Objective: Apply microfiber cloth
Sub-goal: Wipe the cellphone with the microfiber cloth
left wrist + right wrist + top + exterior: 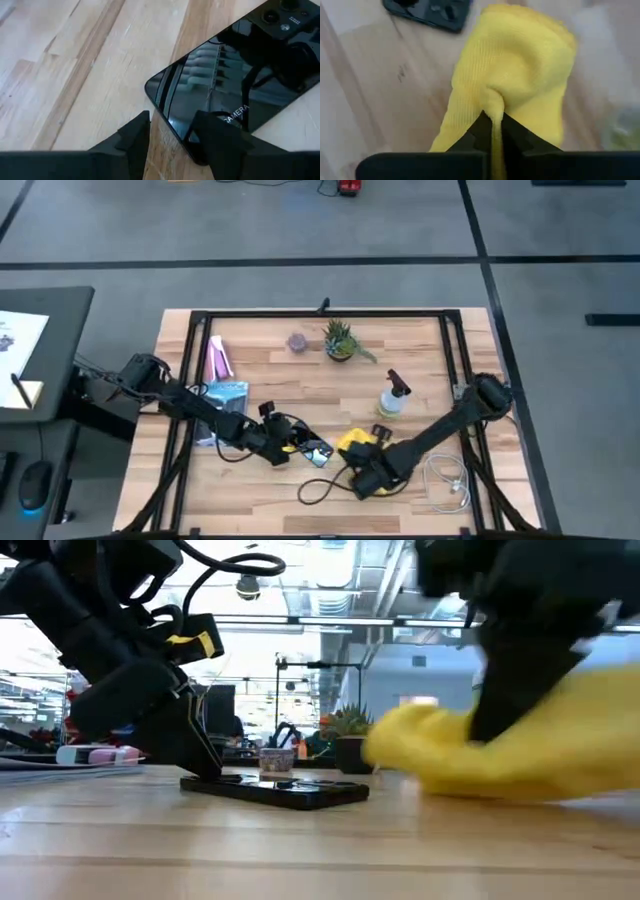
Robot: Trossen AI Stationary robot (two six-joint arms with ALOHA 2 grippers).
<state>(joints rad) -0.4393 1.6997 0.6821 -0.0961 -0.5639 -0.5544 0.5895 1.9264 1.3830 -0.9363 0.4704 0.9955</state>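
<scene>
A wooden table [400, 360] is seen from above, with two dark robot arms reaching in toward its front centre.

At the far left, near the table's edge, lie a pink tube [217, 360] and a pale blue-and-white packet [225, 395], both away from the work.

The left gripper [283, 448] is down at the table surface beside a black smartphone [317, 452]. Its wrist camera shows its two fingers parted, one on each side of the phone's corner; whether they actually press on the phone cannot be told. The phone lies flat with its glossy back up.

Just to the right of the phone is the microfiber cloth [357, 444], bright yellow and bunched into a soft heap on the wood. The right gripper [375, 480] is clamped on a fold of it: the wrist camera shows the two fingertips pinched together with yellow fabric squeezed between them. From table height, the cloth hangs from the gripper and drags on the surface, near the phone but not touching it.

Farther right stand a spray bottle [392, 398] and, near the front edge, a coiled white cable [447, 480]. A small potted plant [340, 340] sits toward the back.

The step in hand appears to be bringing the cloth to the phone. The next move likely calls for carrying the cloth leftward onto the phone's back while the left gripper steadies the phone.
</scene>
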